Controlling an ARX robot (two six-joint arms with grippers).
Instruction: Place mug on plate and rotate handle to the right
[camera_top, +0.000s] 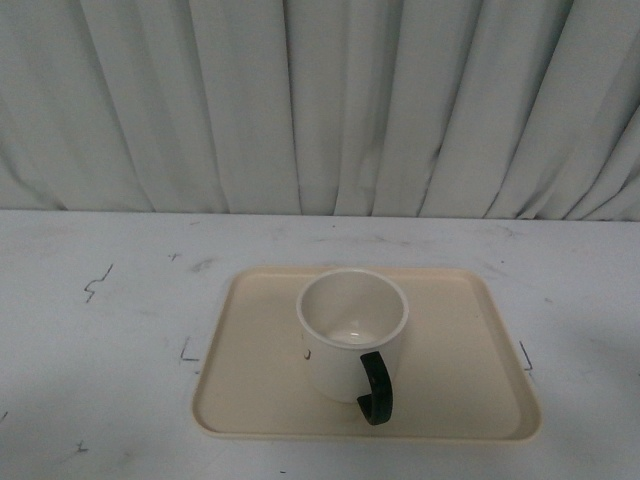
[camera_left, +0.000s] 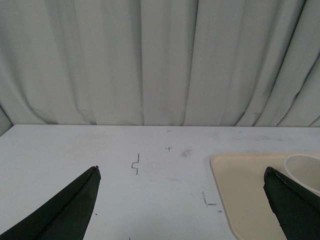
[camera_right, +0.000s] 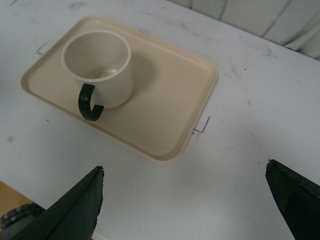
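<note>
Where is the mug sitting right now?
In the front view, the mug stands upright near the middle of the plate, its black handle turned toward the camera, slightly right of centre.

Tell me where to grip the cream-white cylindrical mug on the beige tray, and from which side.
Probably the rim wall of the cream-white mug, from above with the right gripper: it stands upright, mouth open, on the beige rectangular tray. Pinch the right side, clear of the black loop handle, which points toward the robot.
</note>
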